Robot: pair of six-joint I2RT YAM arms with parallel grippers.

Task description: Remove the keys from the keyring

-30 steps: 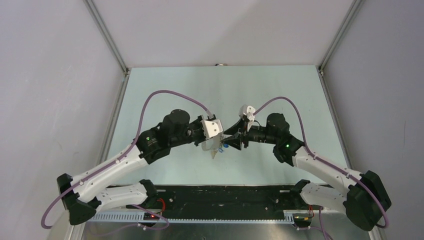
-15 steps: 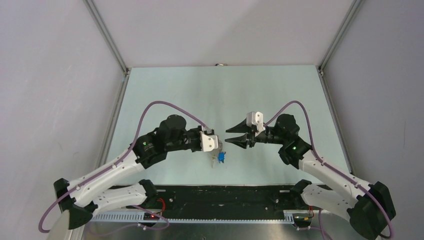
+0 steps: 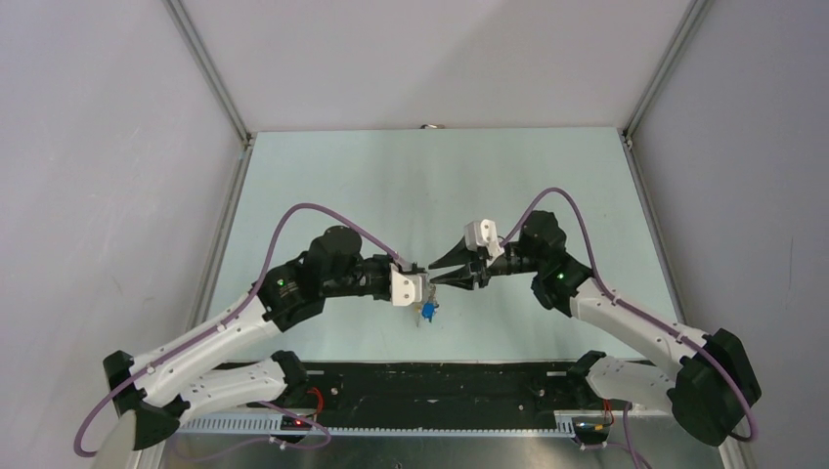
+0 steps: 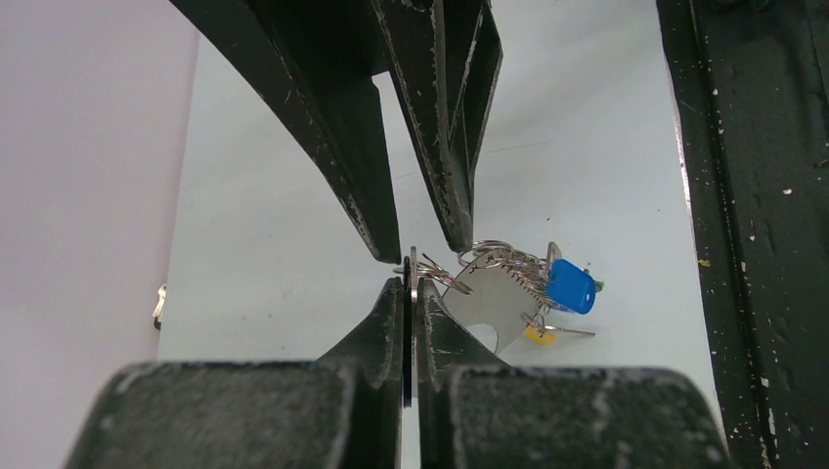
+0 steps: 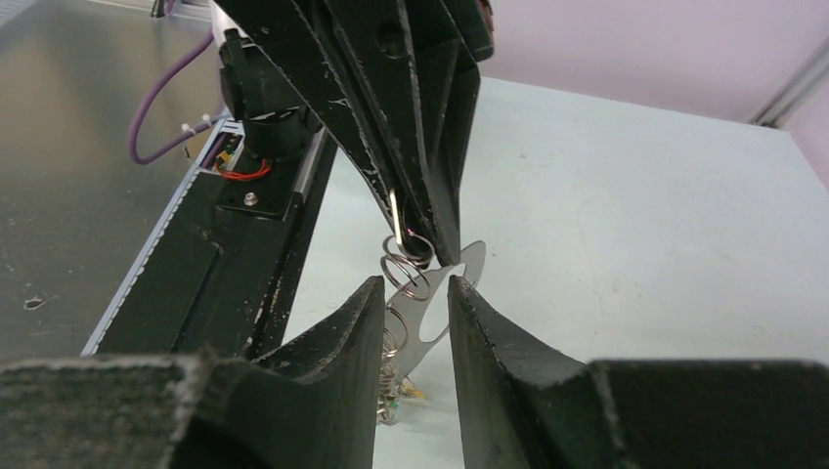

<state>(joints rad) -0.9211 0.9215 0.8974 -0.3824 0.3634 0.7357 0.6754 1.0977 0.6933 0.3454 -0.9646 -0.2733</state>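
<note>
Held keyring point(image 4: 489, 305) clenched in left hand point(image 4: 411, 285), right hand point(image 4: 426, 249) half-open astride rings point(image 4: 494, 256) by keys point(image 4: 570, 285); could've nipped a ring, not a key, & yanked bunch loose thru misaim.

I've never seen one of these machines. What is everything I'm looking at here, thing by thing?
keyring: one, silver-grey, seen edge-on, pinched in the left gripper
keys: number unclear, silver with blue and yellow heads, hanging beneath it
small rings: several, silver, linking keyring and keys
flat tag: one, silver, hanging among the small rings
table: one, pale green, under everything
arms: two, white and black, reaching in from the near edge
left gripper: one, black, shut on the keyring
right gripper: one, black, open, a finger on either side of the small rings
</note>
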